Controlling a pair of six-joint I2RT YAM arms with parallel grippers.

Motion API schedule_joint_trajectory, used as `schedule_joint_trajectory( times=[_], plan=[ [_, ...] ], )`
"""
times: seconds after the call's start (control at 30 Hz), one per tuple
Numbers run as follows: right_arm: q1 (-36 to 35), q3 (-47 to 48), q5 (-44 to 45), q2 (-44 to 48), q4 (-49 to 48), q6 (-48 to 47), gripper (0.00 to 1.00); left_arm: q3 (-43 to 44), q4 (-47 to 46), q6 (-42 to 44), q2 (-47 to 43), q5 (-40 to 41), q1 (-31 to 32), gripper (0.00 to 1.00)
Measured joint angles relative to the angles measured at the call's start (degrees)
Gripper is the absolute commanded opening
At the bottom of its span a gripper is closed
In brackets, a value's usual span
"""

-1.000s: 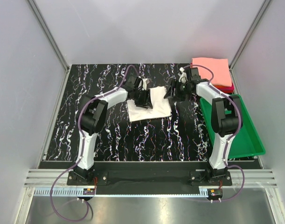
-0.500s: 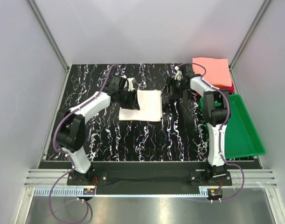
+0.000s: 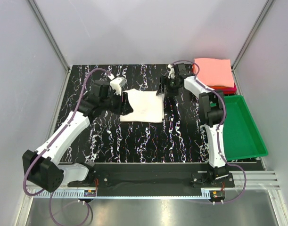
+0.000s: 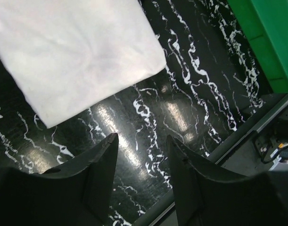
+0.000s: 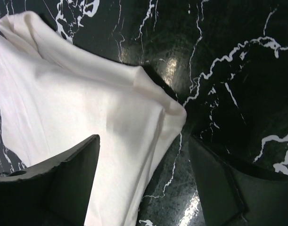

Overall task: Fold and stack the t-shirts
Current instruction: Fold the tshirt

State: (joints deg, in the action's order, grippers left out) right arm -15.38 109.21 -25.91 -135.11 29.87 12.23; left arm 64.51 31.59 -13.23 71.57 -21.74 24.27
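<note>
1. One folded white t-shirt (image 3: 143, 106) lies flat at the middle of the table (image 3: 134, 136).
2. Left gripper (image 4: 140, 141): jaws parted, empty, beside its left edge.
3. Right gripper (image 5: 144, 141): jaws spread wide, empty, over its far right corner.

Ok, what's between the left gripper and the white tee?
Only bare marbled tabletop separates the left gripper from the white tee; the left wrist view shows it.
</note>
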Motion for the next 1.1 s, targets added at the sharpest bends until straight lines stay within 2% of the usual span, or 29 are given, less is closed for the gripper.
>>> schedule_joint_trajectory(
  times=[0.2,0.57,0.7,0.73,0.8,0.83,0.9,1.1],
  plan=[
    [-1.2,3.15,2.82,-2.19,-0.09,0.07,0.7,-2.58,1.97,2.95,-2.49,0.28,-2.75,0.51],
    [-1.07,3.61,0.74,-3.3,-0.61,-2.49,0.55,-5.11,2.54,4.33,-4.31,0.44,-3.21,0.51],
    [-1.07,3.61,0.85,-3.5,-0.68,-3.13,0.39,-5.11,2.58,4.46,-4.33,0.55,-3.21,0.51],
    [-1.07,3.61,1.01,-3.58,-0.61,-3.41,0.29,-5.11,2.6,4.46,-4.33,0.57,-3.21,0.51],
    [-1.07,3.61,0.94,-3.87,-0.46,-3.69,0.21,-5.11,2.58,4.46,-4.33,0.57,-3.21,0.51],
    [-1.09,3.61,0.85,-4.0,-0.46,-3.74,0.12,-5.11,2.6,4.46,-4.33,0.57,-3.21,0.51],
    [-1.09,3.93,0.59,-4.24,-0.24,-4.11,0.01,-5.31,2.51,4.46,-4.33,0.57,-3.21,0.51],
    [-1.07,4.57,-1.38,-4.5,0.46,-5.44,0.0,-6.05,2.82,4.46,-4.24,0.83,-3.21,0.51]
  ],
)
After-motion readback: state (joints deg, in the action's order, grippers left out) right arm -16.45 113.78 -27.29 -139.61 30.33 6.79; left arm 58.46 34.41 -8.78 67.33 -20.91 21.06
